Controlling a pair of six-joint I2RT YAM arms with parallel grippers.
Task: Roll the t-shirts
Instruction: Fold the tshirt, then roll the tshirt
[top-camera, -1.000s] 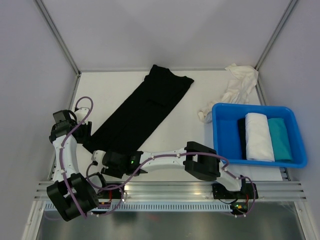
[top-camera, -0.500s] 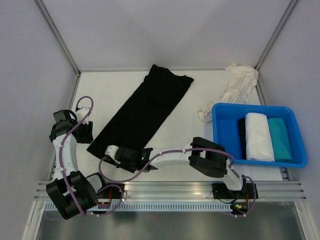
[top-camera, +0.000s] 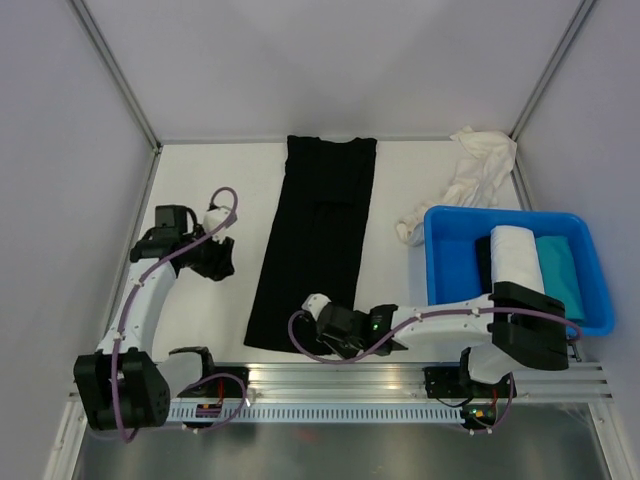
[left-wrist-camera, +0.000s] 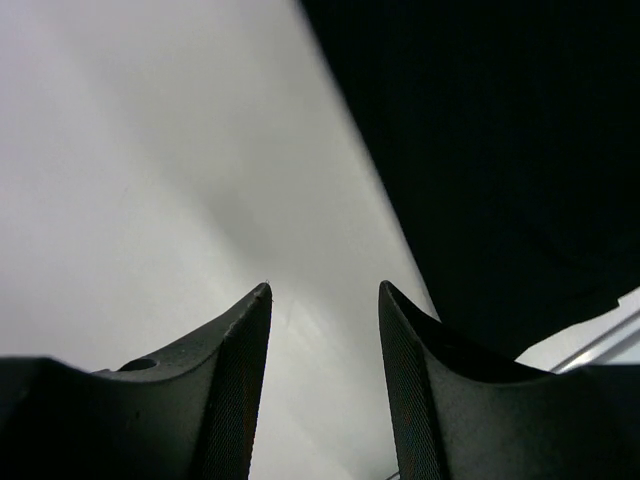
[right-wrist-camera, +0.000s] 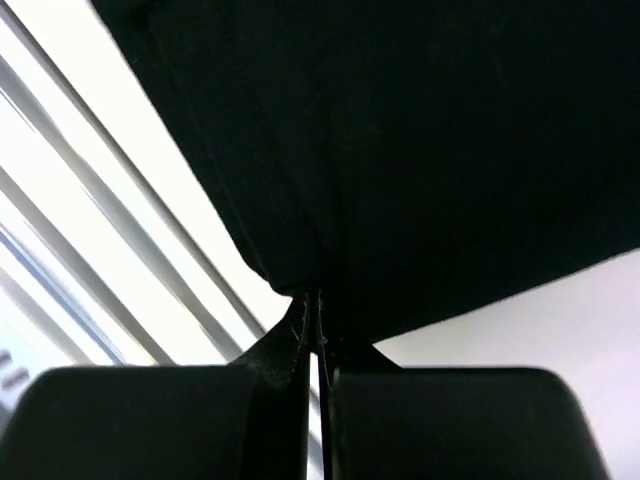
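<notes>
The black t-shirt (top-camera: 318, 230) lies flat on the white counter (top-camera: 200, 180), folded into one long, narrow strip that runs from the far edge to the near rail (top-camera: 400, 378). The right tool (right-wrist-camera: 316, 322) is pressed together on the near corner of the strip, pinching the dark cloth between its fingers. The left tool (left-wrist-camera: 323, 345) is spread and holds nothing. It hangs over bare counter just left of the shirt's long edge.

At the right stands a blue plastic tub (top-camera: 452, 285). It holds a rolled white t-shirt (top-camera: 517, 270), a teal t-shirt (top-camera: 560, 275) beside it, and a dark cloth (top-camera: 483, 275) on the roll's other side. A cream t-shirt (top-camera: 470, 175) lies crumpled behind the tub.
</notes>
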